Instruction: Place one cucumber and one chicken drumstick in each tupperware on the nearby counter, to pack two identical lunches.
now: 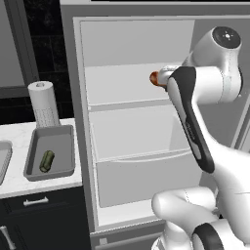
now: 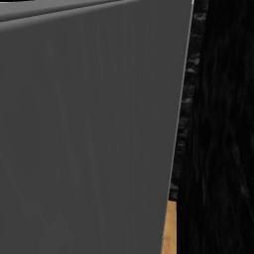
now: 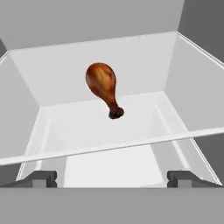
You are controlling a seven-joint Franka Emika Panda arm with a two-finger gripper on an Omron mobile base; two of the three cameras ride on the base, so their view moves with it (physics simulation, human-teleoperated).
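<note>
A brown chicken drumstick [image 3: 103, 85] lies on a white fridge shelf, ahead of my gripper [image 3: 113, 178] and apart from it. The two fingertips [image 3: 41, 178] stand wide open with nothing between them. In the left base view my arm reaches into the open fridge, and the drumstick's orange end [image 1: 154, 78] shows just past the hand. On the counter [image 1: 14, 134] to the left sits the darker grey tupperware [image 1: 66, 146] with one green cucumber [image 1: 47, 161] inside. The lighter tupperware [image 1: 3, 161] is cut off by the left edge, so its contents are hidden.
A paper towel roll [image 1: 43, 102] stands behind the darker tupperware. The fridge [image 1: 136, 132] has several pale shelves and side walls that box in the hand. The grey fridge door [image 2: 89, 129] blocks the right base view, with black wall [image 2: 218, 124] beside it.
</note>
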